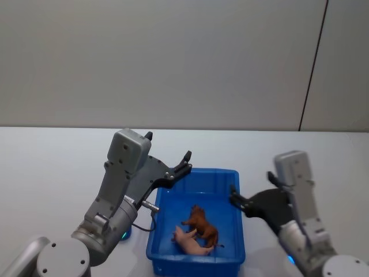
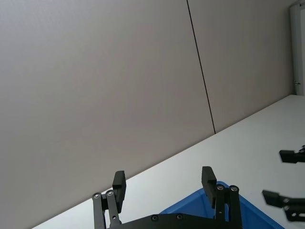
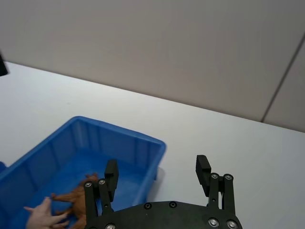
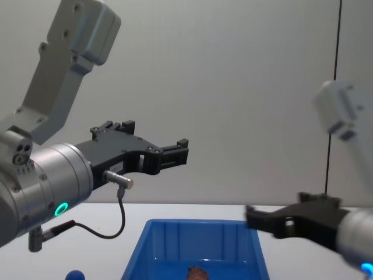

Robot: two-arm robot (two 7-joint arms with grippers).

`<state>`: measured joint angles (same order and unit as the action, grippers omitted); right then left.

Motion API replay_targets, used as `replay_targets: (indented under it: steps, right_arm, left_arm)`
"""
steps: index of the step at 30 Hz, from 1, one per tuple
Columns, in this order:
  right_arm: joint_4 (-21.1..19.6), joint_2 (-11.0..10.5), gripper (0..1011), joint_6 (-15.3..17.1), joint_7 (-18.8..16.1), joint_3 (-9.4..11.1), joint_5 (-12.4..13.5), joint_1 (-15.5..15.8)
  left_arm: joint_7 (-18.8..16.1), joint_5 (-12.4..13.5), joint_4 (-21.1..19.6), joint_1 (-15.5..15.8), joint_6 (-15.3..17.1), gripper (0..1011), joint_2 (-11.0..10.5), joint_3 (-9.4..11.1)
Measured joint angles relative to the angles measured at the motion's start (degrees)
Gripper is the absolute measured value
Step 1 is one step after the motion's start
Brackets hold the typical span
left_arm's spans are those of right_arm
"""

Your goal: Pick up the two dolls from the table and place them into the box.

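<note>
Both dolls lie inside the blue box (image 1: 196,172), which stands on the white table (image 1: 57,161). The reddish-brown doll (image 1: 202,226) rests against the pale pink doll (image 1: 191,243) near the box's front. My left gripper (image 1: 168,147) hovers open and empty above the box's left rim. Over the right rim my right gripper (image 1: 251,186) is also open and empty. The right wrist view looks past its spread fingers (image 3: 111,172) onto the box (image 3: 119,138), the brown doll (image 3: 76,199) and the pink doll (image 3: 45,215). The left gripper (image 2: 163,183) is raised above the box's corner (image 2: 238,210).
A small blue ball (image 4: 74,274) sits on the table left of the box (image 4: 198,239). A thin black cable (image 4: 111,233) hangs under the left arm. A plain grey wall rises behind the table. Bare tabletop stretches far on both sides.
</note>
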<state>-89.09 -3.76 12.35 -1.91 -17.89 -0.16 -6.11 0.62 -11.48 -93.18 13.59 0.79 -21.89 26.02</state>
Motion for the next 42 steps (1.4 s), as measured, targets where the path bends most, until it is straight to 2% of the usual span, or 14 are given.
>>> replay_targets:
  steps: [4,13,28,34,42]
  right_arm:
    - [-2.9,-1.7,1001,0.0,2.6,1.2,1.1,2.1]
    - [-6.4,-3.7,1001,0.3,5.5,2.6,2.6,4.8]
    - [-8.7,-5.0,1001,0.4,7.4,3.6,3.5,6.5]
    - [-9.1,-5.2,1001,0.5,7.8,3.7,3.6,6.8]
    - [-9.5,-5.4,1001,0.5,8.1,3.9,3.8,7.0]
  left_arm:
    - [0.0,0.0,0.0,0.0,0.0,1001,0.0,0.0]
    - [0.0,0.0,0.0,0.0,0.0,1001,0.0,0.0]
    - [-0.1,0.0,0.1,0.1,0.5,1001,0.1,-0.3]
    - [-0.6,-0.3,0.1,0.1,2.0,1001,0.1,-0.6]
    - [-2.2,-1.9,0.7,-0.2,5.4,1001,-0.3,-1.5]
